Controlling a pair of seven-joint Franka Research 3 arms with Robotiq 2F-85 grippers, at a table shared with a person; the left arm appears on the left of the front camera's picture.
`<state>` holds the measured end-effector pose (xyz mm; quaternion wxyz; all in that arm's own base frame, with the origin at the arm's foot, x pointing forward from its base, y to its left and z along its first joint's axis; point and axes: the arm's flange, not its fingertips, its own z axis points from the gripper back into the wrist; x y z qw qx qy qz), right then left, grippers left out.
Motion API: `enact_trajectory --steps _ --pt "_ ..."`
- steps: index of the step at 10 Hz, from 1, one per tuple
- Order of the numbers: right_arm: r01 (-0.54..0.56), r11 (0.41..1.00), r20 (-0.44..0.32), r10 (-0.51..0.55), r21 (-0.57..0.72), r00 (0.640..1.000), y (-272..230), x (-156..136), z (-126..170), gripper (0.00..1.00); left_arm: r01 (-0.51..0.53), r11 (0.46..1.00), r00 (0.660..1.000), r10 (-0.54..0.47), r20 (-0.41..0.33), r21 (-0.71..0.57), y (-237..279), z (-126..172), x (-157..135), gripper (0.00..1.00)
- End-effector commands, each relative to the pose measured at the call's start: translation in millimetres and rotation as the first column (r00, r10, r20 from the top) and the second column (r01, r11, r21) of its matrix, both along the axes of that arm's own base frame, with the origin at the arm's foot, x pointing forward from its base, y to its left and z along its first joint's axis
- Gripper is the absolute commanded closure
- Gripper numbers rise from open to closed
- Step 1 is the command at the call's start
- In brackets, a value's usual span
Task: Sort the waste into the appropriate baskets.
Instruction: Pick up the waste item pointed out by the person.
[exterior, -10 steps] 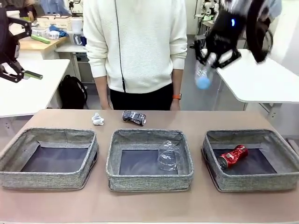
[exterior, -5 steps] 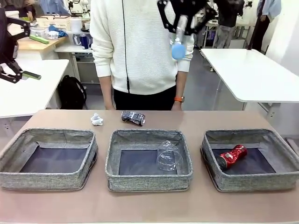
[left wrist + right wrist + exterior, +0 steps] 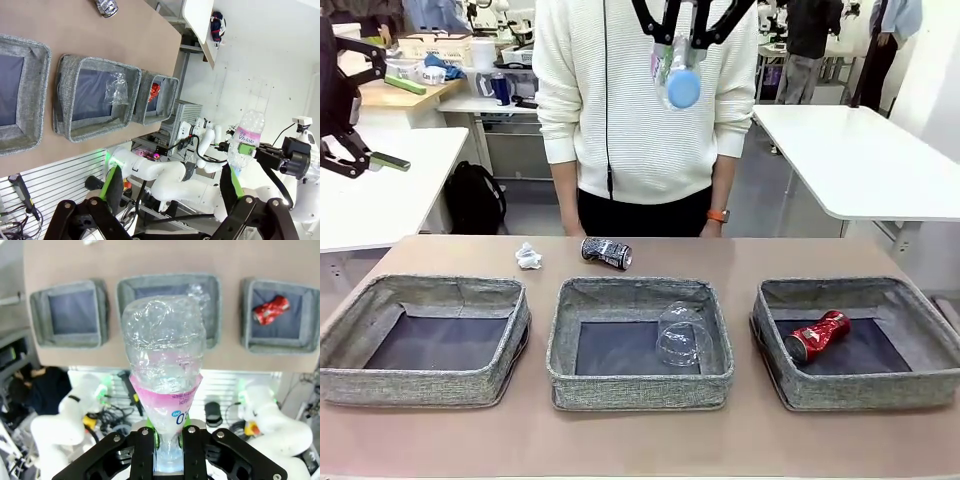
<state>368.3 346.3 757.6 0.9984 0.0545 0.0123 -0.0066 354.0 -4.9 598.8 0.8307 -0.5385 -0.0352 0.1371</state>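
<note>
My right gripper [image 3: 680, 40] hangs high over the far middle of the table, shut on the neck of the clear bottle [image 3: 678, 75], blue cap toward the camera. From its own wrist the bottle [image 3: 165, 365] with the pink label stands between the shut fingers [image 3: 169, 442]. Three grey baskets lie in a row: left [image 3: 420, 385], middle [image 3: 640, 385], right [image 3: 860, 392]. A clear cup [image 3: 682, 335] lies in the middle one and a red can [image 3: 817, 335] in the right one. A black-and-white can [image 3: 607, 252] and a paper wad [image 3: 528, 257] lie on the table behind them. My left gripper [image 3: 380, 105] is open, far left.
A person in a white sweater [image 3: 640, 100] stands at the table's far edge, right behind the held bottle. White tables stand to the left [image 3: 380, 190] and right [image 3: 860, 170]. Bare brown tabletop [image 3: 740, 440] runs in front of the baskets.
My right gripper has swung the bottle from the upper right, above the right basket's side, leftward to the top centre. The person has shifted slightly right. The left arm has stayed put.
</note>
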Motion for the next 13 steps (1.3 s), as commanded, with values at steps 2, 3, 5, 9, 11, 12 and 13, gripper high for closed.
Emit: enact_trajectory --steps 2,3,5,9,11,12,13 --pt "0.019 1.000 0.005 -0.019 0.010 1.000 17.4 -10.8 1.8 0.81 0.012 1.000 1.000 -0.012 0.002 0.007 1.7 0.8 -1.7 0.00" --pt "0.022 0.999 0.010 -0.022 0.029 1.000 19.9 -14.2 3.1 0.81 0.012 1.000 1.000 -0.012 0.002 0.007 1.7 0.8 -1.7 0.00" --pt "-0.016 1.000 0.001 0.016 0.006 1.000 12.1 -10.5 0.3 0.81 0.012 1.000 1.000 -0.012 0.002 0.007 1.7 0.8 -1.7 0.00" --pt "-0.016 1.000 0.001 0.016 0.006 1.000 12.1 -10.5 0.3 0.81 0.012 1.000 1.000 -0.012 0.002 0.007 1.7 0.8 -1.7 0.00" --pt "-0.016 1.000 0.001 0.016 0.006 1.000 12.1 -10.5 0.3 0.81 0.012 1.000 1.000 -0.012 0.002 0.007 1.7 0.8 -1.7 0.00" --pt "-0.016 1.000 0.001 0.016 0.006 1.000 12.1 -10.5 0.3 0.81 0.012 1.000 1.000 -0.012 0.002 0.007 1.7 0.8 -1.7 0.00" --pt "-0.016 1.000 0.001 0.016 0.006 1.000 12.1 -10.5 0.3 0.81 0.012 1.000 1.000 -0.012 0.002 0.007 1.7 0.8 -1.7 0.00"
